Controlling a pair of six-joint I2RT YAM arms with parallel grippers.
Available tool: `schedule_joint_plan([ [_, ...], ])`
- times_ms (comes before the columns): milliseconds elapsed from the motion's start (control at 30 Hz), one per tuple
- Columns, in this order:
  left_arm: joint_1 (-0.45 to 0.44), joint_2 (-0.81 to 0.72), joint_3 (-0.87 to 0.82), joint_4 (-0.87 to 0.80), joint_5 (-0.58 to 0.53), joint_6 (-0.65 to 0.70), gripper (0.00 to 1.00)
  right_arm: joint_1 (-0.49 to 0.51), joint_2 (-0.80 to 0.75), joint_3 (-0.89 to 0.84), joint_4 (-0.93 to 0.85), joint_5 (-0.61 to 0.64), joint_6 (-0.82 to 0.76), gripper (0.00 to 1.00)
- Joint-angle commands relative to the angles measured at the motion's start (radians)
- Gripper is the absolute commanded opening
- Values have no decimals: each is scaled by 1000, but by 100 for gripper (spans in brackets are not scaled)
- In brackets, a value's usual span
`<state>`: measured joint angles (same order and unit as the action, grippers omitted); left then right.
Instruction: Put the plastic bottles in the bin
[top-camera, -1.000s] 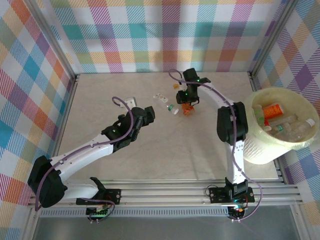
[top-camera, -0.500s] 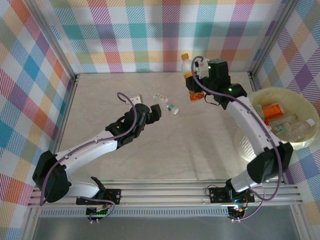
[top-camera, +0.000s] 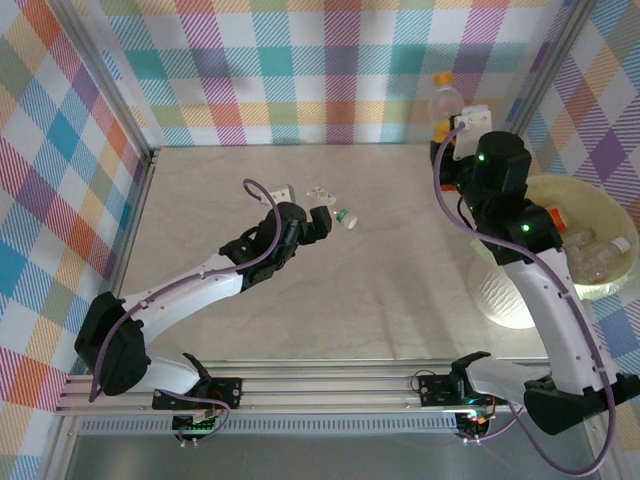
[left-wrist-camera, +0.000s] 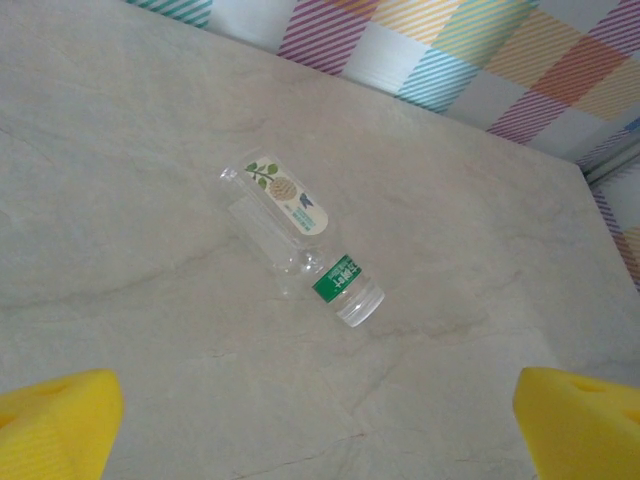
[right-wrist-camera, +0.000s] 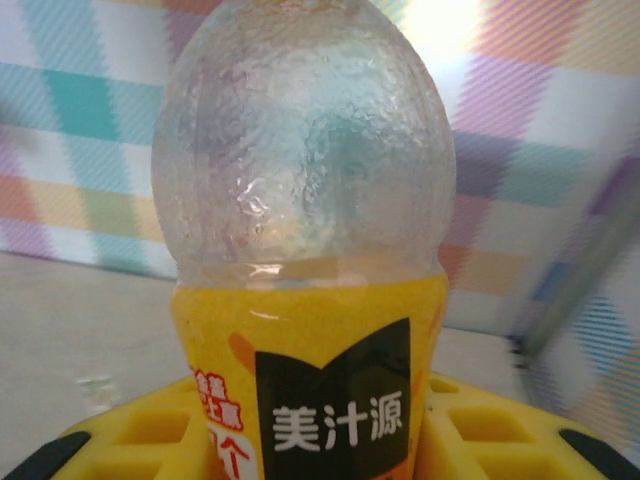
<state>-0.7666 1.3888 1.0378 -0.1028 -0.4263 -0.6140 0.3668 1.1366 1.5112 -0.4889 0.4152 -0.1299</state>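
One orange bottle (right-wrist-camera: 310, 250) held, one clear bottle (left-wrist-camera: 300, 240)

Plaid walls (top-camera: 300, 70) in pastel teal, pink, orange, yellow and purple checks enclose the cell on three sides, joined at the corners by slanting aluminium posts (top-camera: 105, 85). The surface (top-camera: 330, 300) is pale beige with faint marble veining, evenly lit. Aluminium rails (top-camera: 330, 385) run along its near edge.

Pebbled clear plastic on the orange-label bottle (right-wrist-camera: 305, 170), its wrap glossy. Centre frame at the left wrist, the green-label bottle (left-wrist-camera: 300, 245) is smooth, see-through plastic on the matt, stone-veined table (left-wrist-camera: 130, 180).
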Motion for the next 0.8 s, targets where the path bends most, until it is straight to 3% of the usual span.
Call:
schedule_joint_plan([
  [0,10,19,44,12,16,-11,100,-40,-54,-20,-10,213,-110,37],
  [233,10,65,83,17,40,-18,100,-216,-162,-93,-5,287,-164,36],
  [533,10,109,144,-14,73,-12,100,-368,-233,-182,-5,362,-206,35],
  [767,13,130,174,-28,79,-19,100,-464,-180,-180,-93,393,-131,36],
])
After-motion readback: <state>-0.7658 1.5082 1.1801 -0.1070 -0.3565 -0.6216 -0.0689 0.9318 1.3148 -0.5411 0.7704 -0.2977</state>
